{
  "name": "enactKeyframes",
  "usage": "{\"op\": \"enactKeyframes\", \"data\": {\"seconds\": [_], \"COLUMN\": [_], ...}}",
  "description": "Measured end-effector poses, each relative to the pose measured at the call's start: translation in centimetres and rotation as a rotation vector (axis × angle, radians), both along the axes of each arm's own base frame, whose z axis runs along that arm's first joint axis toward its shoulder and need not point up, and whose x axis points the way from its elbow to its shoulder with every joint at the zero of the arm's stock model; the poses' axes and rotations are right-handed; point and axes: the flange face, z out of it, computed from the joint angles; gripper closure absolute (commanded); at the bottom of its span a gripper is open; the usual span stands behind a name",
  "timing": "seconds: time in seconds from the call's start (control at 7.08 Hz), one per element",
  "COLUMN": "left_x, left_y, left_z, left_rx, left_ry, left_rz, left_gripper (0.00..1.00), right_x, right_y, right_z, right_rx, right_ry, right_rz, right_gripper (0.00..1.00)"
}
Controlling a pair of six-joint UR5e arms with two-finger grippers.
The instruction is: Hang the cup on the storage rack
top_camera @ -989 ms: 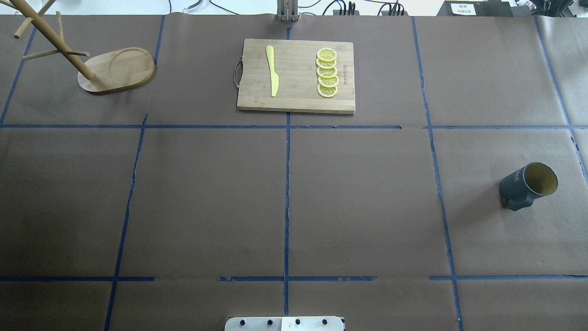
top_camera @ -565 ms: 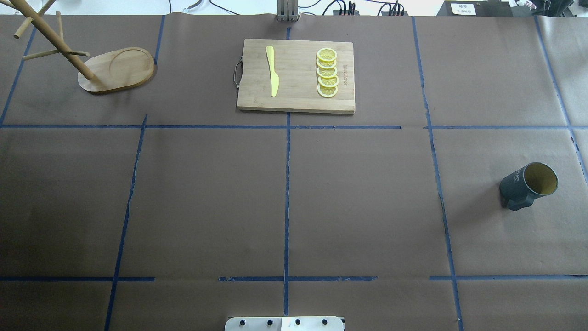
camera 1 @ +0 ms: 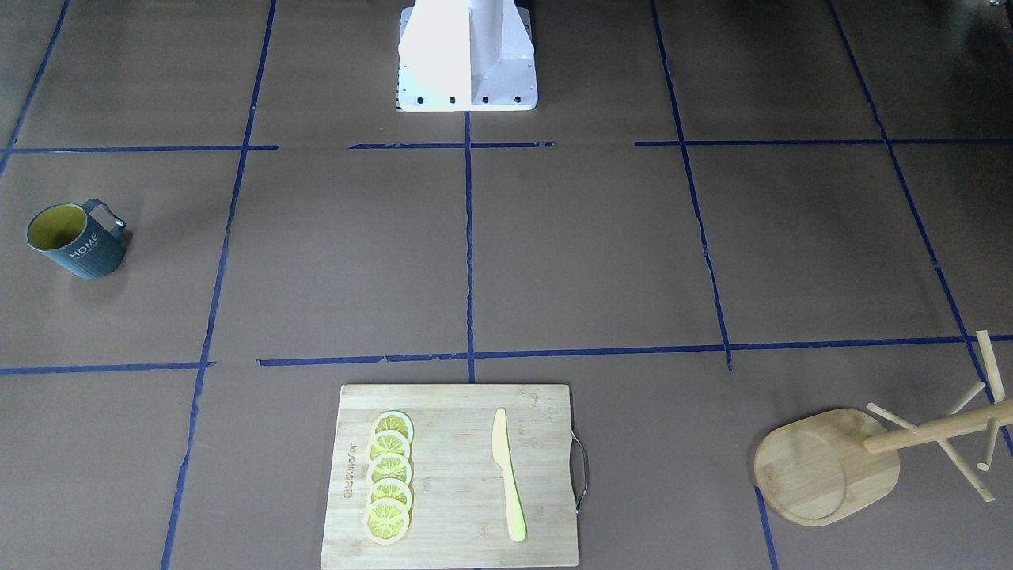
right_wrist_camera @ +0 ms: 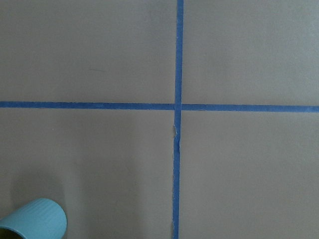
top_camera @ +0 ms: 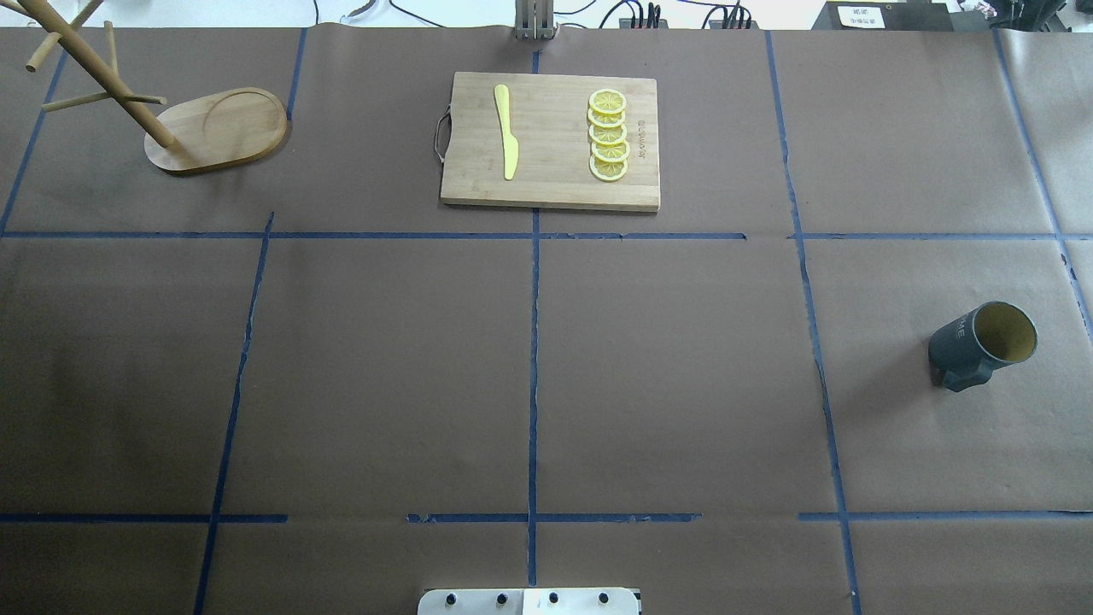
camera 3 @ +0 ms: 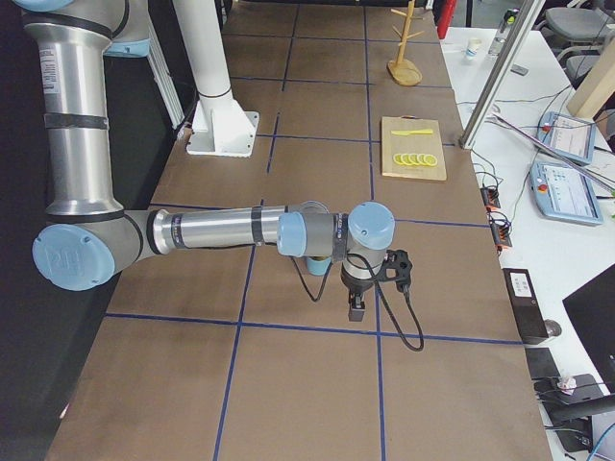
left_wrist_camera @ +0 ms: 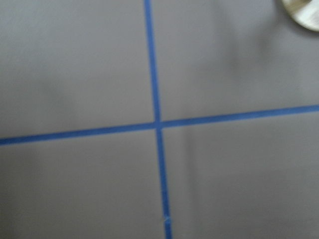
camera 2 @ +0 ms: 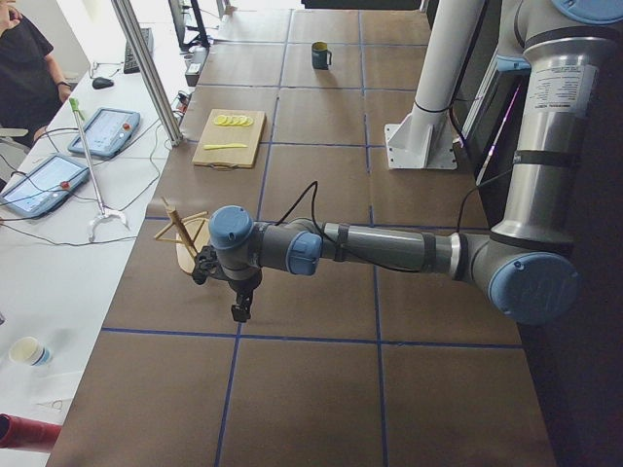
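The cup (top_camera: 982, 343), dark blue-grey with a yellowish inside, stands upright at the table's right side; its "HOME" lettering shows in the front-facing view (camera 1: 77, 241). The storage rack (top_camera: 218, 128), a light wooden mug tree, stands far left with bare pegs (camera 1: 827, 467). My left gripper (camera 2: 238, 311) hangs over the table beside the rack (camera 2: 185, 238). My right gripper (camera 3: 356, 309) hangs near the cup, whose rim shows low left in the right wrist view (right_wrist_camera: 35, 225). I cannot tell whether either gripper is open or shut. Neither one touches the cup.
A wooden cutting board (top_camera: 551, 184) at the far middle carries a yellow knife (top_camera: 506, 132) and several lemon slices (top_camera: 608, 135). The robot's white base (camera 1: 467, 55) stands at the near edge. A person (camera 2: 21, 58) and tablets (camera 2: 102, 131) are beyond the far side.
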Motion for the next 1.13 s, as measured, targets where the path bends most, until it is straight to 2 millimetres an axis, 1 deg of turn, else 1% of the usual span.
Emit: {"op": "enactKeyframes", "data": {"seconds": [0.14, 0.28, 0.42, 0.56, 0.71, 0.85, 0.99, 1.13], "left_x": [0.7, 1.8, 2.5, 2.8, 3.0, 3.1, 3.2, 3.3], "left_y": [-0.2, -0.1, 0.1, 0.4, 0.5, 0.6, 0.7, 0.8], "left_z": [-1.2, -1.9, -2.8, -3.6, -4.0, -4.2, -4.2, -4.3], "left_rx": [0.016, 0.029, 0.045, 0.056, 0.055, 0.053, 0.049, 0.045], "left_ry": [0.002, 0.003, 0.005, 0.007, 0.01, 0.014, 0.023, 0.037], "left_rz": [0.009, 0.027, 0.039, 0.042, 0.038, 0.034, 0.035, 0.038], "left_gripper": [0.0, 0.0, 0.0, 0.0, 0.0, 0.0, 0.0, 0.0], "right_x": [-0.4, -1.2, -2.9, -5.1, -7.7, -10.0, -11.9, -13.3], "right_y": [0.0, 0.2, 0.9, 2.2, 3.9, 5.1, 6.0, 6.9], "right_z": [-0.6, -1.1, -1.1, -0.7, -0.5, -0.9, -2.1, -3.1], "right_rx": [0.009, 0.006, 0.012, 0.024, 0.025, 0.016, 0.003, -0.016], "right_ry": [-0.003, -0.008, -0.018, -0.041, -0.075, -0.106, -0.129, -0.141], "right_rz": [0.011, 0.038, 0.072, 0.111, 0.146, 0.158, 0.16, 0.159], "right_gripper": [0.0, 0.01, 0.01, 0.01, 0.0, 0.0, 0.0, 0.0]}}
